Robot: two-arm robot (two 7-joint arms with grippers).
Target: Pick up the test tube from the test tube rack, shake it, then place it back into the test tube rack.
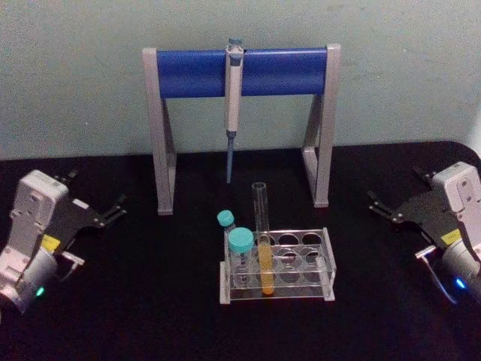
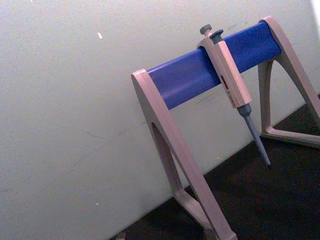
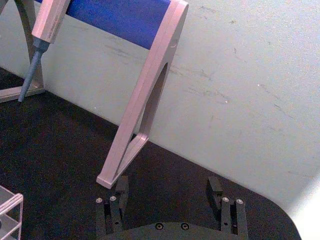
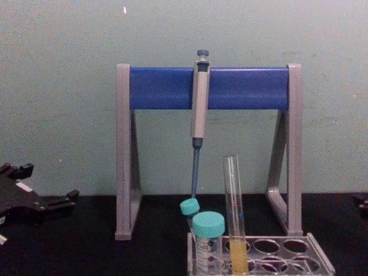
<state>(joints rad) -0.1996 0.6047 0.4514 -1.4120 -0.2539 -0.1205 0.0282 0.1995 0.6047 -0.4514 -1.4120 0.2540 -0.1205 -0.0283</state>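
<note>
While neither arm has closed in on anything, the left pincer (image 1: 98, 192) rests at the middle left of the head view, low over the black counter (image 1: 150, 316). Its fingers are spread wide and aimed toward the centre; in the chest view it (image 4: 49, 183) sits at the lower left edge. Moving rightward, two teal-capped tubes (image 1: 240, 244) occupy the left end of the test tube rack (image 1: 328, 272), at lower centre. Just to their right the test tube (image 1: 263, 241) stands upright in its hole, its long axis vertical and its bare upper half rising clear above the caps, with yellow-orange liquid in the lower part. The holes to its right are empty. Behind, the pipette stand (image 1: 240, 71) spans the upper centre. At the middle right, the right pincer (image 1: 397, 192) also rests wide apart, pointing inward; its wrist view shows the two fingers (image 3: 120, 190) well separated. The tube looks somewhat nearer the right pincer, and that side is free of capped tubes, so a level reach from the right onto the bare glass seems the cleaner approach.
</note>
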